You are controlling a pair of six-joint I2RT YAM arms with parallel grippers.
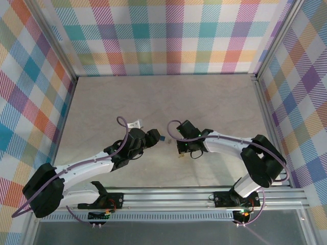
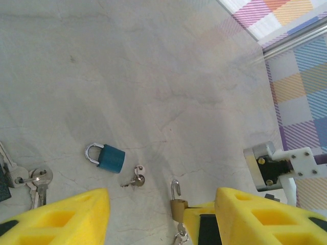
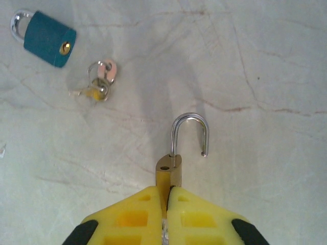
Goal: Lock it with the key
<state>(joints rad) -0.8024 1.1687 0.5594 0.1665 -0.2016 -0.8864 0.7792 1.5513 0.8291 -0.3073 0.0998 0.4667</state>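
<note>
A small brass padlock (image 3: 170, 171) with its shackle (image 3: 189, 127) swung open is pinched by its body in my right gripper (image 3: 166, 191), just above the table. In the left wrist view the same brass padlock (image 2: 178, 209) has a key on a ring (image 2: 180, 237) hanging from its underside. My left gripper (image 2: 161, 214) stands open, its yellow fingers (image 2: 66, 217) wide apart, and holds nothing. The two grippers face each other at mid-table, left gripper (image 1: 156, 137) and right gripper (image 1: 180, 150).
A blue padlock (image 2: 110, 158), shackle shut, lies flat on the marble-look table (image 2: 153, 76), with a loose key and ring (image 2: 137, 178) beside it. Another bunch of keys (image 2: 36, 178) lies further left. Checked walls (image 1: 168, 35) enclose the table.
</note>
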